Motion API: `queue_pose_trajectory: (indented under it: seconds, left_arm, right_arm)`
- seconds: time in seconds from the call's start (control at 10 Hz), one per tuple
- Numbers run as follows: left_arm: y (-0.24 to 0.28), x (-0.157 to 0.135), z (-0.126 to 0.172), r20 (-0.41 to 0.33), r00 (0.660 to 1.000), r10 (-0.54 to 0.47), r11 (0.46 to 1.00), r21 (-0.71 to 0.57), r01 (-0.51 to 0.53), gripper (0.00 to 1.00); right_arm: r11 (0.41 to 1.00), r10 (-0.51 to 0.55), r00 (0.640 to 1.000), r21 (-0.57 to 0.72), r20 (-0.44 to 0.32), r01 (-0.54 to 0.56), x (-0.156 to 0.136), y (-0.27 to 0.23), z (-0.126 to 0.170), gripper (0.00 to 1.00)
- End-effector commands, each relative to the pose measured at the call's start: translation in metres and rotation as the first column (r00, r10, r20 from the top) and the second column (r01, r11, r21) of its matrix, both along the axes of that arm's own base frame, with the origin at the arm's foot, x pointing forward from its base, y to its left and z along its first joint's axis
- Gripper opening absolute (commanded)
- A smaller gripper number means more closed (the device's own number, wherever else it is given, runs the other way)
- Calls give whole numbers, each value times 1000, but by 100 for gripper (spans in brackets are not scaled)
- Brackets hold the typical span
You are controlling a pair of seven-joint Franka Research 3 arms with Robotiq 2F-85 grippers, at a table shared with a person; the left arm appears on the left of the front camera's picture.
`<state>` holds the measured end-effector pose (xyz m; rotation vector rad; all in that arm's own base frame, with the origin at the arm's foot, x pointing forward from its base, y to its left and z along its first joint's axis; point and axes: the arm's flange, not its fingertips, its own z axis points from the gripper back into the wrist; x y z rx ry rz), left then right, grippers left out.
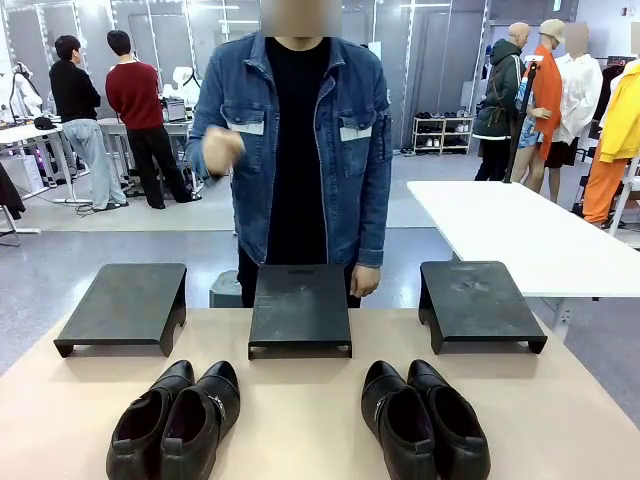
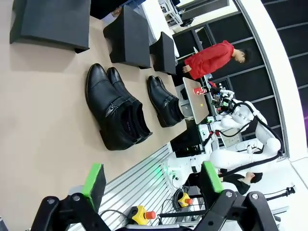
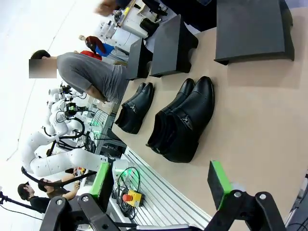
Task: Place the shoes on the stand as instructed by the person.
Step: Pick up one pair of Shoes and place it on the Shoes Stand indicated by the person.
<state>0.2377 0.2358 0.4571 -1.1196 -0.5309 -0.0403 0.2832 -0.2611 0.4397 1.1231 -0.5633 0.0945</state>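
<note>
Two pairs of black glossy shoes stand on the tan table near its front edge, the left pair (image 1: 175,420) and the right pair (image 1: 425,420), toes toward the person (image 1: 300,140). The person stands behind the middle stand (image 1: 300,305) with one hand (image 1: 222,150) raised and the other hanging by the stand. My left gripper (image 2: 153,177) is open and empty, above the table's near edge, with the left pair (image 2: 115,113) ahead of it. My right gripper (image 3: 161,179) is also open and empty, short of the right pair (image 3: 185,122).
Three low black stands line the table's far side: left (image 1: 125,305), middle and right (image 1: 478,300). Bare tabletop (image 1: 300,410) lies between the pairs. A white table (image 1: 530,230) stands at the back right. Other people stand far behind.
</note>
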Motion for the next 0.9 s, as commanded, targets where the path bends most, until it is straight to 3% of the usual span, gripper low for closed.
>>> queue_pose_trajectory:
  seconds: [0.0,0.8]
  left_arm:
    - [-1,0,1,10,1000,-11,1000,-15,11,100]
    - [-1,0,1,10,1000,-11,1000,-15,11,100]
  right_arm:
    - [1000,3,1000,8,7,-3,0,1,1,100]
    - [1000,3,1000,8,7,-3,0,1,1,100]
